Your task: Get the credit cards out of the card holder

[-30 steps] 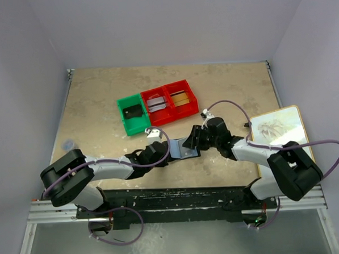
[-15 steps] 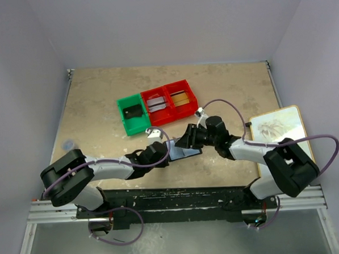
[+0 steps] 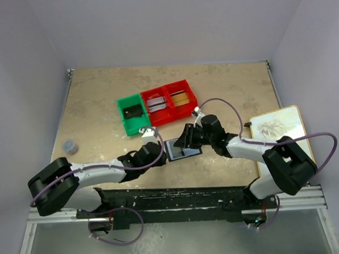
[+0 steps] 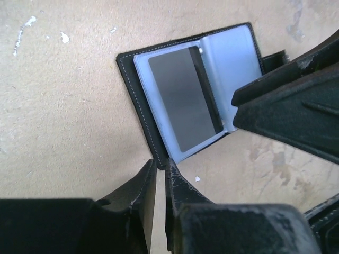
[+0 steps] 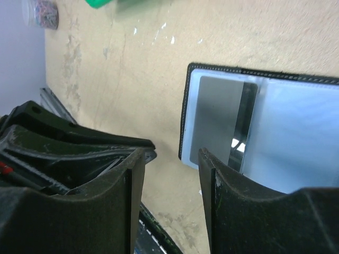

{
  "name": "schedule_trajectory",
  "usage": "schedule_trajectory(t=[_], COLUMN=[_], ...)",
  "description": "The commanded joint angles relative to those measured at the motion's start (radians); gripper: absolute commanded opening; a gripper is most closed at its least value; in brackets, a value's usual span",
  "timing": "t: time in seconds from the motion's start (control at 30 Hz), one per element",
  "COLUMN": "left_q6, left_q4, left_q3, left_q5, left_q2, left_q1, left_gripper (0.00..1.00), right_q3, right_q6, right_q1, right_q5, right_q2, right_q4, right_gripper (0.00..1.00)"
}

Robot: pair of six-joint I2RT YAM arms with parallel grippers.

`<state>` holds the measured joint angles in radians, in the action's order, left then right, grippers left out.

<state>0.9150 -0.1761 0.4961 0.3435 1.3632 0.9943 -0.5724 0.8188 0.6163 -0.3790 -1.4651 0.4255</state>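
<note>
1. jaws of the left gripper [image 4: 162, 163] are pressed almost together, with only a sliver between them and nothing caught there. its tips sit just off a corner of the card holder [image 3: 182, 149], on the holder's left side.
2. card holder lies opened flat on the table [image 3: 99, 96] between the two grippers, pale grey-blue inner faces up.
3. silver-grey card [image 4: 180, 100], with a dark stripe along one side, sits tucked in the half of the card holder nearer the left gripper.
4. right gripper [image 5: 169, 159] hangs over the card holder's other half, fingers about half apart and nothing clamped between them. i cannot tell whether it touches the holder.
5. beyond the card holder stands a green bin [image 3: 128, 124] with a black card [image 3: 133, 110] in it. two red bins [image 3: 170, 111] stand beside the green one, one holding a silver card [image 3: 156, 104], the other a gold-brown card [image 3: 181, 97].
</note>
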Motion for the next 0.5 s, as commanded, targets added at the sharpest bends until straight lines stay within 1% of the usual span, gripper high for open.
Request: schedule_trajectory(t=[0.0,0.07,0.17,0.23,0.3,0.33,0.47], left_q6=[0.009,-0.01,-0.025,-0.025,-0.023,-0.024,-0.043], left_q4=[-0.004,-0.01,-0.008,-0.007,-0.021,-0.036,-0.034], left_q3=[-0.013,0.001,0.032,0.042,0.042,0.04,0.088], left_q5=[0.036,0.015,-0.007,-0.006,0.002,0.005,-0.026], left_q2=[-0.096,-0.107,-0.102,-0.098,-0.094,-0.085,-0.031], left_q1=[-0.004,-0.003,-0.004,-0.003,-0.003,-0.004,-0.012], left_gripper=[0.12,0.15,0.16,0.17,0.2,0.23,0.24], right_q3=[-0.07,-0.078,-0.064,-0.047,-0.043,-0.048,-0.046], right_q6=[-0.058,-0.068,-0.066,-0.056,-0.059,-0.061,-0.064], right_q1=[-0.002,-0.004,-0.006,-0.01,-0.012,-0.012,-0.013], right_q5=[0.115,0.116,0.108,0.107,0.094,0.09,0.082], right_q2=[0.041,0.024,0.007,0.002,-0.015,-0.028,-0.061], right_q4=[-0.12,-0.134,-0.108,-0.082,-0.069,-0.072,-0.054], right_gripper=[0.48,0.48,0.48,0.49,0.49,0.49,0.48])
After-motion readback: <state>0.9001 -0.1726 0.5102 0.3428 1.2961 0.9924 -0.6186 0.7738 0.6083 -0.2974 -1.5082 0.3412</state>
